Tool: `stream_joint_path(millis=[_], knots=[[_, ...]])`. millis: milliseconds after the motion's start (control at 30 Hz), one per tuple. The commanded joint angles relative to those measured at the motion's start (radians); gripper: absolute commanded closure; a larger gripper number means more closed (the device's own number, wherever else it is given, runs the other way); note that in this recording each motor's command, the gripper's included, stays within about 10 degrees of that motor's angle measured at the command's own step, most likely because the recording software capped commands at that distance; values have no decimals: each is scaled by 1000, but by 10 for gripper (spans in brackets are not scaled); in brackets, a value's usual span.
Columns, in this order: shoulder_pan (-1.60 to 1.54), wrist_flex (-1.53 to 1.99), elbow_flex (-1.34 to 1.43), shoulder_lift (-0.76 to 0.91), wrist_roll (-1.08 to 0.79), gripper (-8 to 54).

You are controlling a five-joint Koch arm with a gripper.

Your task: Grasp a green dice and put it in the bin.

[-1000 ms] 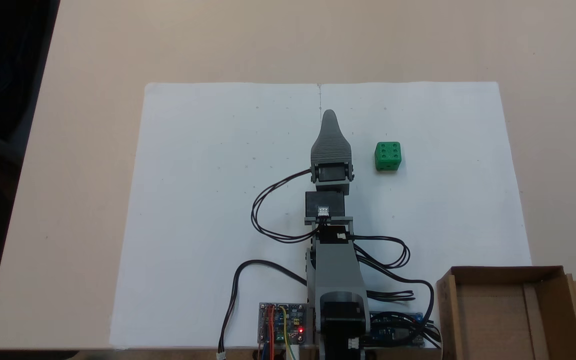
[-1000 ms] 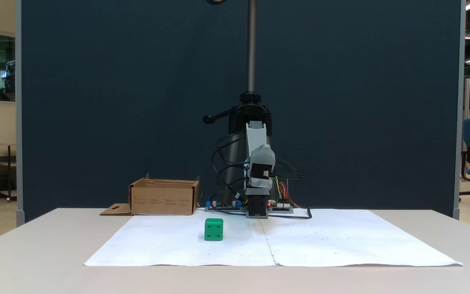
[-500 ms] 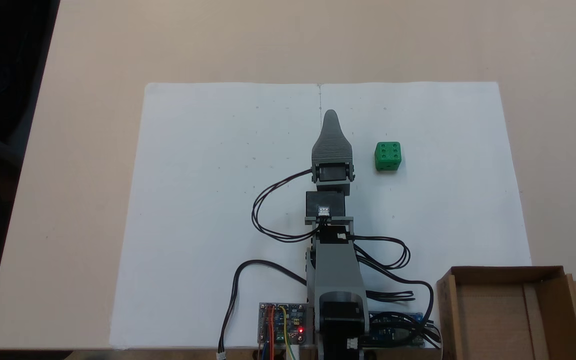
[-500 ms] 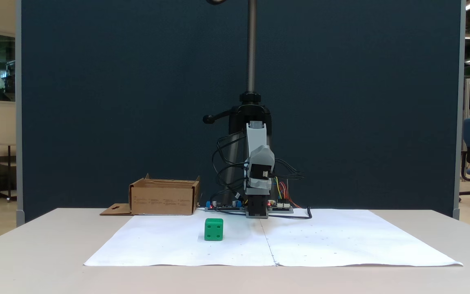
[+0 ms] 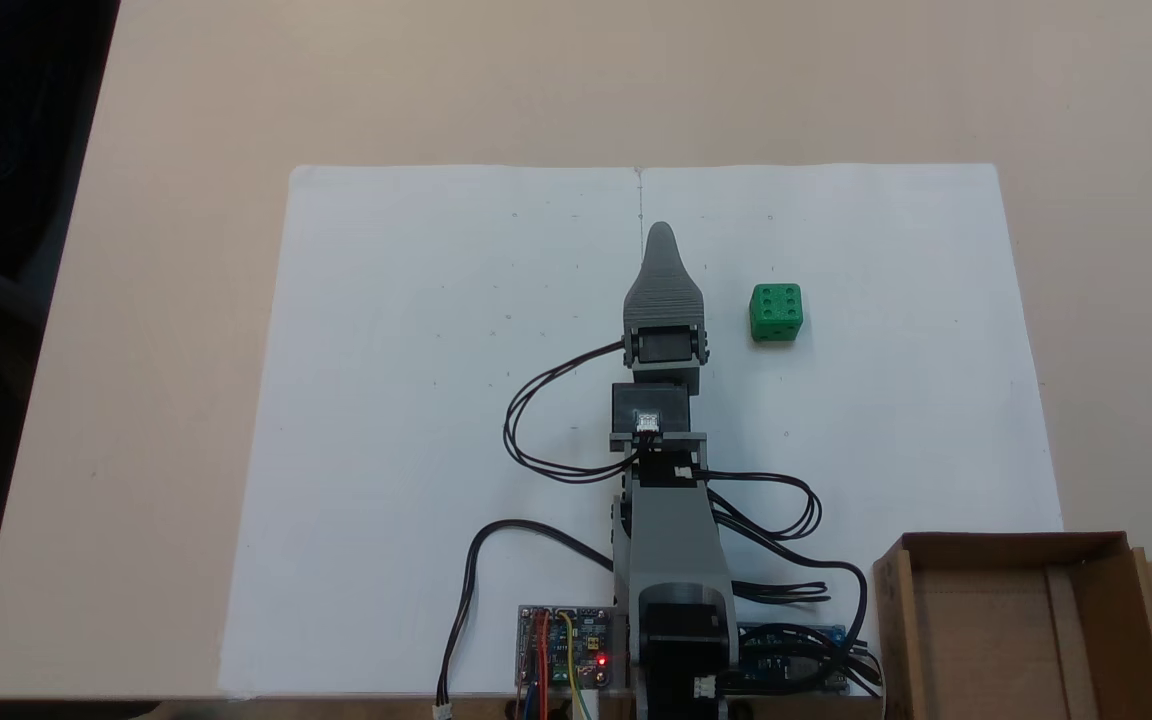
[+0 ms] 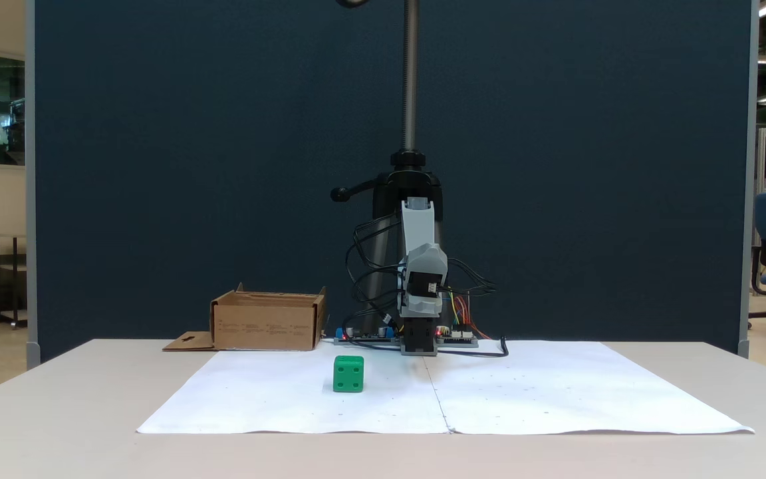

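Both fixed views: pipped green dice (image 5: 775,312), corrugated cardboard bin (image 5: 1011,625), fingers' (image 5: 660,232) opening hidden.

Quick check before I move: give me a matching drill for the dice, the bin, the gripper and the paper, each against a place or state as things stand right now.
Things:
1. dice
2. bin
3. gripper
4. paper

Places or states:
A. flat on the table, under the arm
B. on the paper's corner, nothing inside
C. on the paper, six pips up
D. over the paper's centre seam, apart from the dice

Pairs: 1-C, 2-B, 3-D, 4-A
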Motion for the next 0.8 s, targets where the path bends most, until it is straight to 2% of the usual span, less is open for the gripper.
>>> stream_joint_path(millis=[0, 333, 767], knots=[[11, -17, 66, 107, -60, 19], [12, 44, 34, 107, -61, 40], [126, 919, -515, 110, -60, 40]])
